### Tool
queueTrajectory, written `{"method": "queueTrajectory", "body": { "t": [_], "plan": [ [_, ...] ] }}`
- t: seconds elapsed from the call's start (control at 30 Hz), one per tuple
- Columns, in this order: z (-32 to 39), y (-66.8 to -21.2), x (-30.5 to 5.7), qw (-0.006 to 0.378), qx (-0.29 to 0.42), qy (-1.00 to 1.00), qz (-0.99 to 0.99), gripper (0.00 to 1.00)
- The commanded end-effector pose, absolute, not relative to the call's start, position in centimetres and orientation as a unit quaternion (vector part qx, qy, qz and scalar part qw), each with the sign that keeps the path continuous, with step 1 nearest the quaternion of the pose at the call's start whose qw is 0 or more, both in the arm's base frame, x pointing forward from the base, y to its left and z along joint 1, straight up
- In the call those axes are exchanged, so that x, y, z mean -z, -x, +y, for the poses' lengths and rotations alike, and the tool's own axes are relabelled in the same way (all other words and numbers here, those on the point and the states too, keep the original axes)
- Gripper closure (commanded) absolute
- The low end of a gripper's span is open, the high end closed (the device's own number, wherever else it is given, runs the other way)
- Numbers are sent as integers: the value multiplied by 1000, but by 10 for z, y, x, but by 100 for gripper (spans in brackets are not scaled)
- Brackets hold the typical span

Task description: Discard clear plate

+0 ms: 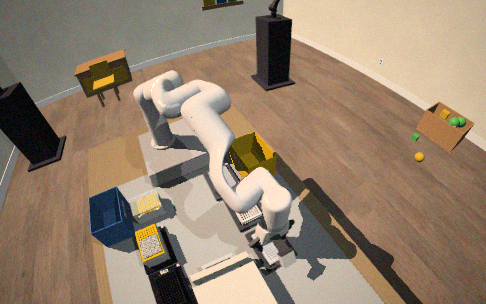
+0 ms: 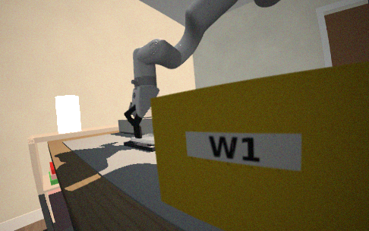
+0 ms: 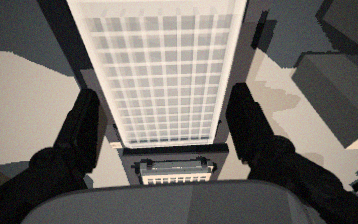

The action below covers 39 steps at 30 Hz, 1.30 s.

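The clear plate point(image 3: 160, 75), a pale grid of wells, lies on a dark nest point(image 2: 140, 143) on the grey mat. My gripper point(image 3: 166, 101) is open and low over it. One black finger stands on each side of the plate's near end, with small gaps to its edges. In the side view my gripper point(image 2: 135, 127) has its tips just above the nest. In the overhead view my gripper point(image 1: 267, 242) is near the bench's front, mostly under the arm. The yellow bin W1 point(image 1: 252, 152) stands upright behind the arm and fills the foreground of the side view point(image 2: 262, 152).
A second, smaller-looking plate point(image 3: 175, 172) sits on the nest strip just beyond the clear one. A blue bin point(image 1: 107, 215), two tip boxes point(image 1: 146, 204) point(image 1: 150, 243), a black rack point(image 1: 170, 285) and a beige box point(image 1: 232, 280) stand to the left and front.
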<state>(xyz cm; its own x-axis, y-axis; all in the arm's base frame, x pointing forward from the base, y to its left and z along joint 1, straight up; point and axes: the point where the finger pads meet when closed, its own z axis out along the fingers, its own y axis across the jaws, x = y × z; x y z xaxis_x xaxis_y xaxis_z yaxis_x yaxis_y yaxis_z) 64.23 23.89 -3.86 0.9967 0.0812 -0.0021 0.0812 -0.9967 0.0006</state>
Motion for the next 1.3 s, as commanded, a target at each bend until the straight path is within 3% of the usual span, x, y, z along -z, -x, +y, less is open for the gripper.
{"method": "queueTrajectory", "body": {
  "t": [0.0,0.87,0.9,1.27],
  "plan": [
    [239,-644,39,0,-1,-999,41,0],
    [239,-644,44,0,-1,-999,41,0],
    [239,-644,43,0,-1,-999,41,100],
    [239,-644,43,0,-1,-999,41,100]
  ]
}}
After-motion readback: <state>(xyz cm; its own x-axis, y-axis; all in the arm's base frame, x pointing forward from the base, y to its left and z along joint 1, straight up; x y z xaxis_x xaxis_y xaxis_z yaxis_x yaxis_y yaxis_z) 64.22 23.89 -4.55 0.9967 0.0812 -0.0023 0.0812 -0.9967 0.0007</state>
